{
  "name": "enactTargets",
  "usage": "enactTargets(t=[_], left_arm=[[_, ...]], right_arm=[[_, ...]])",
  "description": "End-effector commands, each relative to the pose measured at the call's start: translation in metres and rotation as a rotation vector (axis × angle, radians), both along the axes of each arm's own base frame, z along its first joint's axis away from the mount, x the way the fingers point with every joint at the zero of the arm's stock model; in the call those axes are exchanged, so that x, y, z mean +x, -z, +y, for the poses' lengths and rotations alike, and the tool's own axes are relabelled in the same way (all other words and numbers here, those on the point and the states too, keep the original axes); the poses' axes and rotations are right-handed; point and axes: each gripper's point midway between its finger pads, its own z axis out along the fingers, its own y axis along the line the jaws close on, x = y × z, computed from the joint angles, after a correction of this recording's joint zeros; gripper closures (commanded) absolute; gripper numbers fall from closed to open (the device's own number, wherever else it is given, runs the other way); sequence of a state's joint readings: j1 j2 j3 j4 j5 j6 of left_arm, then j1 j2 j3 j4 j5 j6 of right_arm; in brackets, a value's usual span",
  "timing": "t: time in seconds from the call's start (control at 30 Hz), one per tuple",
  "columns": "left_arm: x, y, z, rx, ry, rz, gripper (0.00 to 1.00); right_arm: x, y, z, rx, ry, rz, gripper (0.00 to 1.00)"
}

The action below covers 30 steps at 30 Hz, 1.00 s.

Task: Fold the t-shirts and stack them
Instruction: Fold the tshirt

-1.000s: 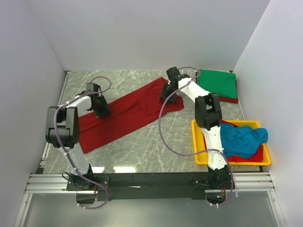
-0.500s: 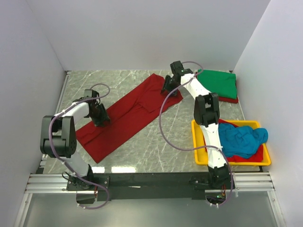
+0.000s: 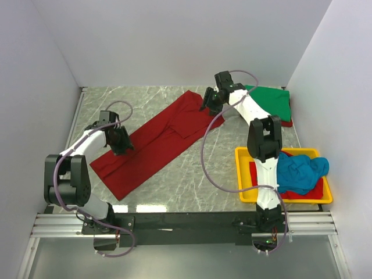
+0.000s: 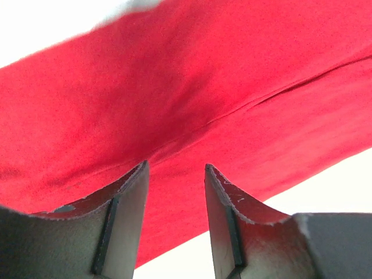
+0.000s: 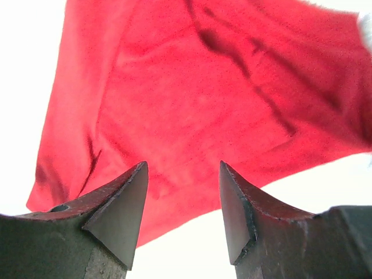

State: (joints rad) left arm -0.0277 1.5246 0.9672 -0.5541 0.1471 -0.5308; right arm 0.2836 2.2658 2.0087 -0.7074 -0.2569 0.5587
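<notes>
Lying flat on the marble table, the dark red t-shirt forms a long narrow band whose long axis runs diagonally, one end pointing near-left and the other far-right. The left gripper stands over the band's left part, jaws apart with nothing pinched, cloth showing beyond the gap. The right gripper hangs at the far-right end, likewise released. A folded green t-shirt lies at the far right, and a teal t-shirt is heaped in the yellow tray at the near right. Against a second ago, the band's near-left end reaches nearer, the right gripper sits farther away with wider jaws, and the left arm's elbow has dropped nearer.
</notes>
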Motion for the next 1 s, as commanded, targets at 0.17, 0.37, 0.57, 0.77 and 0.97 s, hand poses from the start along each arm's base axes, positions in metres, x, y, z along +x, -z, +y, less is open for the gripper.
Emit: enactTargets(t=[0.17, 0.37, 0.57, 0.77, 0.97], left_arm=[[-0.016, 0.019, -0.005, -0.016, 0.058, 0.028, 0.51], [-0.020, 0.030, -0.007, -0.021, 0.084, 0.059, 0.51], [-0.039, 0.048, -0.010, -0.039, 0.101, 0.121, 0.52], [-0.054, 0.058, -0.017, -0.075, 0.092, 0.181, 0.52], [-0.062, 0.061, -0.035, -0.108, 0.116, 0.221, 0.52]], right_arm=[[-0.022, 0.001, 0.020, -0.020, -0.051, -0.023, 0.42], [-0.029, 0.028, 0.016, -0.036, -0.023, 0.035, 0.41], [-0.028, 0.046, 0.009, -0.082, 0.001, 0.084, 0.42], [-0.025, 0.067, 0.008, -0.097, 0.010, 0.151, 0.43], [-0.015, 0.081, -0.001, -0.082, 0.056, 0.191, 0.40]])
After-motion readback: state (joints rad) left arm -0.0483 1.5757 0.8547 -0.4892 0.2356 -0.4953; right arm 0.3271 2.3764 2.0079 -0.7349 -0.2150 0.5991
